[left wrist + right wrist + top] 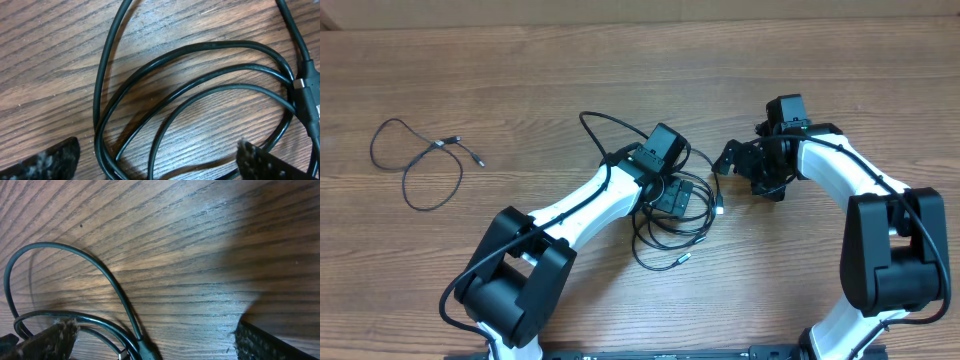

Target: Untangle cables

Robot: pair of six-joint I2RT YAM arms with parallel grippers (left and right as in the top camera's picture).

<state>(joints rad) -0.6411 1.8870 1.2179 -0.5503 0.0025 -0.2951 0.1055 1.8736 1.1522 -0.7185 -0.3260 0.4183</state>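
A brown wood-grain desk (pixel 620 60) carries thin black flexible cables in two places. The main tangle of looped black cables (pixel 665 245) lies near the middle of the desk. A small silver plug (pixel 683 259) shows at its lower edge, and a pale-tipped plug (pixel 719 209) pokes out on its right side. A separate thin black cable (pixel 415 165) lies in a loose loop well apart from it, at the desk's left.

The left gripper (pixel 672 196) hangs directly over the tangle. In the left wrist view its dark fingers (pixel 50 160) are spread wide and released, gripping nothing. Several curved strands of the tangle (pixel 210 44) lie on the wood in the gap of the left gripper (pixel 157 162).

The right gripper (pixel 732 160) is just beside the tangle's upper right edge. In the right wrist view its fingers (pixel 270 340) are also spread and released, mostly over bare wood. One arching strand of the tangle (pixel 50 244) curves down beside the finger at the lower left of the right gripper (pixel 157 342). Whether that finger touches the strand cannot be told.
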